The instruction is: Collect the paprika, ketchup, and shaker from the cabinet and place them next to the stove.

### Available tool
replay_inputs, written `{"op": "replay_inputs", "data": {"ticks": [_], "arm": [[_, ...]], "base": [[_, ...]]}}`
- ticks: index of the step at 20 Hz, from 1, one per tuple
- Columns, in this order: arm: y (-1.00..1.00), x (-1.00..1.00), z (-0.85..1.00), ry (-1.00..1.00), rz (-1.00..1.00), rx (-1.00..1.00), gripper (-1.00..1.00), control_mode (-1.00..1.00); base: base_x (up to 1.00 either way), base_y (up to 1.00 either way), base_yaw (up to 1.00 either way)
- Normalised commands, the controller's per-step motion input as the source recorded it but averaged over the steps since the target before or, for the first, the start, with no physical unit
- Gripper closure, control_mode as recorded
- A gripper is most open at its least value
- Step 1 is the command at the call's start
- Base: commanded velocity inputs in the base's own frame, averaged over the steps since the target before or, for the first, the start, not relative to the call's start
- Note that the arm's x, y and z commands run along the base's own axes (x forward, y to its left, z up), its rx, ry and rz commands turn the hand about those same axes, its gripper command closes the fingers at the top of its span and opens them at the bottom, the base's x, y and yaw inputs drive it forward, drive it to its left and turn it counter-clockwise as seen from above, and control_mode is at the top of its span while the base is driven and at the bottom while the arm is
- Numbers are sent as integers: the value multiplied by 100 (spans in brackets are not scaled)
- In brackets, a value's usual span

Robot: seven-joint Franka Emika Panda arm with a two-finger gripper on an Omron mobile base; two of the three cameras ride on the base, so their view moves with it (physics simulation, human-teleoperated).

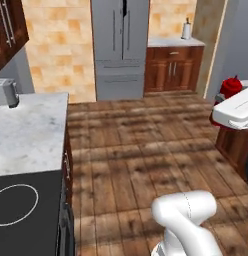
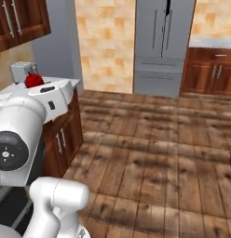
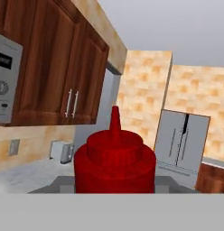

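Note:
The ketchup [image 3: 114,160], an all-red squeeze bottle with a pointed nozzle, stands very close in the hand view and hides the fingertips. Its red top pokes up over my white hand in the left base view [image 1: 230,88] and in the right base view [image 2: 33,80], held in the air above floor level. My gripper [image 1: 231,101] is shut on it. The stove [image 1: 26,210], a black cooktop with a white ring burner, lies at the lower left, well away from the bottle. The paprika, the shaker and the open wall cabinet are out of view.
A grey marble counter [image 1: 26,132] runs beside the stove, with a toaster [image 1: 7,93] at its far end. Wall cabinets with bar handles [image 3: 73,76] and a microwave [image 3: 6,76] hang above. A steel fridge [image 1: 121,47] stands across the wooden floor [image 1: 146,150].

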Motion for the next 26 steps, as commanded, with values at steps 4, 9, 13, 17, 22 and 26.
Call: {"op": "replay_inputs", "data": {"ticks": [4,9,13,17,22,26], "arm": [[0,0,0,0,0,0,100,100],[0,0,0,0,0,0,100,100],[0,0,0,0,0,0,100,100],[0,0,0,0,0,0,100,100],[0,0,0,0,0,0,100,100],[0,0,0,0,0,0,100,100]], "base": [[52,-3,47],[49,-19,46],[30,-28,46],[18,-19,48],[13,-14,50],[15,-13,50]]}}
